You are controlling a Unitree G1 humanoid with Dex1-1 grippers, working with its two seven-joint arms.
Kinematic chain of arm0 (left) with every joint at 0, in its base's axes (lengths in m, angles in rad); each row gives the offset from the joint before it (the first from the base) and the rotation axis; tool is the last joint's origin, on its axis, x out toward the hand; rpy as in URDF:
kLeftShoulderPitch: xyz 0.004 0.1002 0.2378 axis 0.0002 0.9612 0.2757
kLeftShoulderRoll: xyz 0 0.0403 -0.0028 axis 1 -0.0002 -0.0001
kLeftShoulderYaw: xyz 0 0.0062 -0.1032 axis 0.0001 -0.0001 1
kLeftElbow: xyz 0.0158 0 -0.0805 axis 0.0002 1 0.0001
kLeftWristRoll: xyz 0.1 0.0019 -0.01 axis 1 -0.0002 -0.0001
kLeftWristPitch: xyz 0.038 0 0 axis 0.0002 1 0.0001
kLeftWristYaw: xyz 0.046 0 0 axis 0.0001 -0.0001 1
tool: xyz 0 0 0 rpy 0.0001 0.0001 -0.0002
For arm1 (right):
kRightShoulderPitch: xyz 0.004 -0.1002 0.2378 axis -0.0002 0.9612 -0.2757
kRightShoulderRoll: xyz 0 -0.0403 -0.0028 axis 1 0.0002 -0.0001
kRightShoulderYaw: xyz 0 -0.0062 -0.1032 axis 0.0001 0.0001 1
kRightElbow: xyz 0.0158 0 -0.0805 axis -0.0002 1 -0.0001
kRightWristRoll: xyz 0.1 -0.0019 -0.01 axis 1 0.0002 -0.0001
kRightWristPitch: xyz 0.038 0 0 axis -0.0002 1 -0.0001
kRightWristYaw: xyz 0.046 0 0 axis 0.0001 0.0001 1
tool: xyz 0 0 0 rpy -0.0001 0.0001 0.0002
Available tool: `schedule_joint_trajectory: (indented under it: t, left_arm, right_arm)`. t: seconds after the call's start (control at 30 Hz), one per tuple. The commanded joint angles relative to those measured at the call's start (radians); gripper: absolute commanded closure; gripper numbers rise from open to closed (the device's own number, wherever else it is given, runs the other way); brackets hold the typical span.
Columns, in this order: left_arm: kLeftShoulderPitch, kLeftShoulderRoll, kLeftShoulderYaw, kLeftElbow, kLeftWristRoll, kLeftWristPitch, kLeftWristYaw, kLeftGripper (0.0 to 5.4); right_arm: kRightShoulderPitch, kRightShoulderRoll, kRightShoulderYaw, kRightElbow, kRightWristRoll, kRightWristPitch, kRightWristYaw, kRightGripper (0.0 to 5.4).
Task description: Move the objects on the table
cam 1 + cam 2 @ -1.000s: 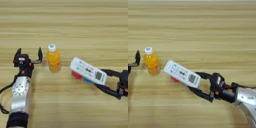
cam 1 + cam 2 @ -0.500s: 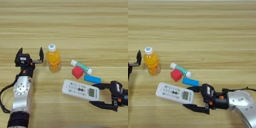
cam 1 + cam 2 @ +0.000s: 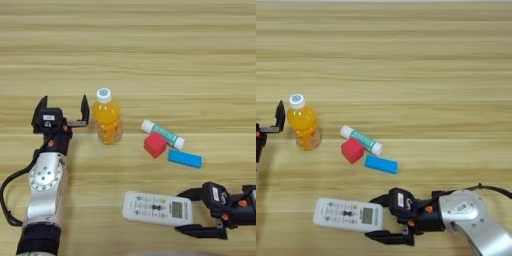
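A broad light wooden surface [image 3: 150,60] with long plank grain fills the view. Taking the small red cube [image 3: 155,144] near the middle as the landmark: nearest the robot, below the cube, a white rectangular remote with grey buttons [image 3: 158,208] lies flat, its small display toward the right. The right claw [image 3: 186,212] reaches in from the lower right with the forearm low over the surface; its two black fingers are spread, one above and one below the remote's right end, and whether they press on it cannot be told.

Just right of and slightly below the cube lies a flat blue block [image 3: 185,158]. A green-and-white tube with a white cap [image 3: 162,134] lies slanted just above and right of the cube, close to touching it. Left of the cube stands an upright orange juice bottle with a white cap [image 3: 106,117]; the orange liquid fills it nearly to the neck.

Left of the bottle, the left claw [image 3: 63,107] points away from the robot at the end of a grey arm, its fingers spread wide and holding nothing; the right finger stands just beside the bottle.
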Motion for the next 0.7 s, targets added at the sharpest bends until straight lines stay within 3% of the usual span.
schedule_joint_trajectory:
  t: [0.03, 0.27, 0.7]
  left_arm:
    - [-0.012, -0.003, -0.007, 0.008, 0.009, -0.006, 0.004, 0.00]
    - [-0.011, -0.006, -0.011, 0.005, 0.011, -0.007, 0.005, 0.00]
    - [-0.011, -0.008, -0.015, 0.002, 0.012, -0.010, 0.009, 0.00]
  right_arm:
    - [-0.011, -0.005, 0.021, 0.015, -0.037, -0.026, -0.008, 2.50]
    - [-0.003, -0.015, 0.033, 0.002, -0.028, -0.038, 0.002, 2.50]
    - [-0.008, -0.016, 0.002, -0.025, 0.006, -0.025, -0.008, 0.95]
